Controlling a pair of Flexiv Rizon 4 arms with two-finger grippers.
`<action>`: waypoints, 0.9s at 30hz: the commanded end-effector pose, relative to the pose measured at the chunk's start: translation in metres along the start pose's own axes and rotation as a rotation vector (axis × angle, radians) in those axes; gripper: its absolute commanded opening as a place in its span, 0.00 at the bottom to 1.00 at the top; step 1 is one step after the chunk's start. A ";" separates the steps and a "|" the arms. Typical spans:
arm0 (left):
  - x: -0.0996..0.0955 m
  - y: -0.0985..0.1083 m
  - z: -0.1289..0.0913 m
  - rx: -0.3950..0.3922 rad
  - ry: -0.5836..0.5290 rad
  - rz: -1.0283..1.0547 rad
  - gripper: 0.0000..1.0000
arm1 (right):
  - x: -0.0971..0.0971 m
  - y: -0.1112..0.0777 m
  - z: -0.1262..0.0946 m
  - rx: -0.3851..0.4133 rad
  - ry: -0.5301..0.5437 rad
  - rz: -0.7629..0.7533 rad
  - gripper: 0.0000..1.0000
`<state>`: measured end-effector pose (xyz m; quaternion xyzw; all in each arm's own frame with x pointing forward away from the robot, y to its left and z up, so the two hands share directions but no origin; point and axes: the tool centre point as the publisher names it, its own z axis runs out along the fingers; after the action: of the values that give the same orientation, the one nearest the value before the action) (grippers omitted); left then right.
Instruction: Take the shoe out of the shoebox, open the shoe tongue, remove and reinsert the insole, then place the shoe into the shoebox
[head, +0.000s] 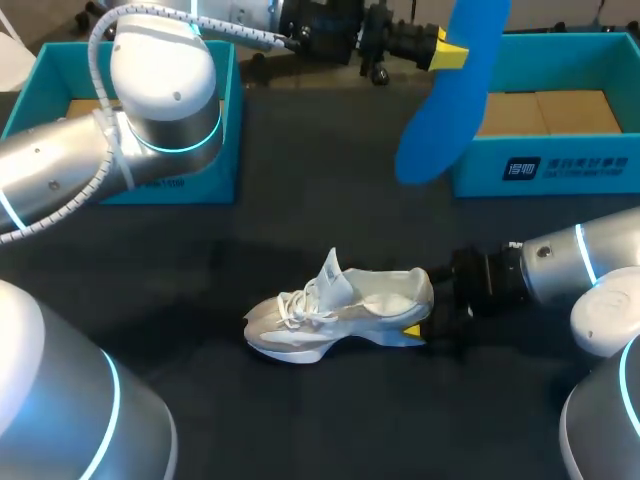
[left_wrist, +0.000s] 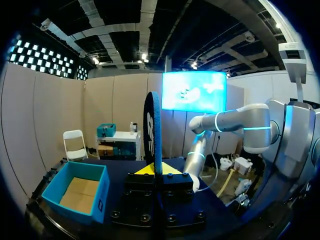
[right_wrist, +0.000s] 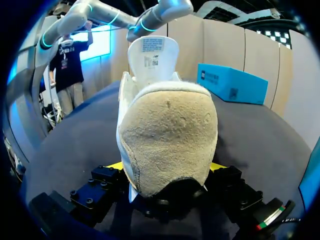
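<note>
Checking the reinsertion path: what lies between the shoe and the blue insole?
Only bare black table from shoe to insole, seen in the head view; the left claw holds the insole above it.

Soft overhead light; dark table (head: 300, 410) dim; white shoe (head: 345, 308) bright, faint shadow beneath

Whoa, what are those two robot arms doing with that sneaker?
The right arm's pincer is clamped on the heel of a white lace-up sneaker standing on the black table. The left arm's pincer holds the blue foam insole up in the air, out of the shoe. Two open teal cardboard shoeboxes wait at the back.
</note>
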<state>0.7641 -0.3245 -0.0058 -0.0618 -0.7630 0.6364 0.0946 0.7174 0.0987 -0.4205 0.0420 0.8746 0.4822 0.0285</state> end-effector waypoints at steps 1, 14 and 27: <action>0.001 0.000 0.000 0.002 -0.001 0.000 0.00 | 0.001 -0.002 0.006 0.006 -0.001 0.001 0.00; 0.002 0.011 -0.011 -0.002 -0.034 -0.122 0.00 | 0.001 -0.002 0.006 0.006 -0.001 0.001 0.00; 0.021 0.011 -0.025 0.178 0.006 -0.439 0.00 | 0.001 -0.002 0.006 0.006 -0.001 0.001 0.00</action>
<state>0.7560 -0.2989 -0.0067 0.0946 -0.7211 0.6457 0.2328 0.7174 0.0987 -0.4206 0.0420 0.8746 0.4822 0.0285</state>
